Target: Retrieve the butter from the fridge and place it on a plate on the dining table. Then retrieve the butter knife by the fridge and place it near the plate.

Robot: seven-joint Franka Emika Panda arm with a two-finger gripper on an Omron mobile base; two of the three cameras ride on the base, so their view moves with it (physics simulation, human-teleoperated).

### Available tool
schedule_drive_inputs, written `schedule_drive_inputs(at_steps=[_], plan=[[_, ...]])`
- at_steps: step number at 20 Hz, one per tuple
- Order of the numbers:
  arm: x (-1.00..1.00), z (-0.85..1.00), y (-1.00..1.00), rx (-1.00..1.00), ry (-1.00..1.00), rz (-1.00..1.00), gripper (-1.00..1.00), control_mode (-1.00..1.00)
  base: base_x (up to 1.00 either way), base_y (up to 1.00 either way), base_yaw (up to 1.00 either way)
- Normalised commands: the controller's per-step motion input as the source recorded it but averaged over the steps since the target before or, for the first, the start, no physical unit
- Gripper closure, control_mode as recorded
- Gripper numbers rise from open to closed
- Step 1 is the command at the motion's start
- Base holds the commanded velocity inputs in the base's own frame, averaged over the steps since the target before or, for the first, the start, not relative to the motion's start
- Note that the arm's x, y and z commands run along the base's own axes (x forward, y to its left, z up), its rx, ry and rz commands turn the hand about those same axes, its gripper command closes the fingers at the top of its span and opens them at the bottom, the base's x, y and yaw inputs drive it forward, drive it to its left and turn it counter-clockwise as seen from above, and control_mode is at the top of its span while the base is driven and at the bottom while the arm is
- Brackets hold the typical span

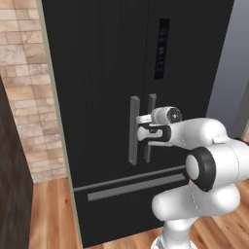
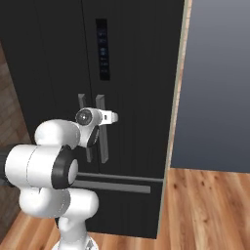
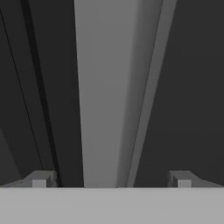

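Two grey handles stand side by side in the middle of the fridge (image 1: 97,73), and both doors are shut. The gripper (image 1: 146,131) is right at the right handle (image 1: 150,127), with the left handle (image 1: 134,130) just beside it at 9 o'clock. In the hand view the gripper (image 3: 111,179) has its two tips far apart, one on each side of the right handle (image 3: 105,87), and nothing is pinched between them. The tips do not look like they touch the bar. A long grey drawer bar (image 1: 138,187) runs across the fridge at 6 o'clock from the handles. A wood floor (image 2: 210,205) lies below.
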Motion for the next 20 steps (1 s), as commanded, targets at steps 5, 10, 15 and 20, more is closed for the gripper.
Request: schedule_drive_inputs(at_steps=[5, 10, 15, 20], plan=[[0.35, 0.0, 0.0, 0.0, 0.0, 0.0, -1.0, -1.0, 0.0, 0.0, 0.0], [0.22, 0.0, 0.0, 0.0, 0.0, 0.0, 1.0, -1.0, 0.0, 0.0, 0.0], [-0.22, 0.02, -0.05, 0.01, 0.03, -0.04, 1.0, -1.0, 0.0, 0.0, 0.0], [-0.58, 0.09, -0.36, 0.05, 0.04, -0.05, 1.0, -1.0, 0.0, 0.0, 0.0]])
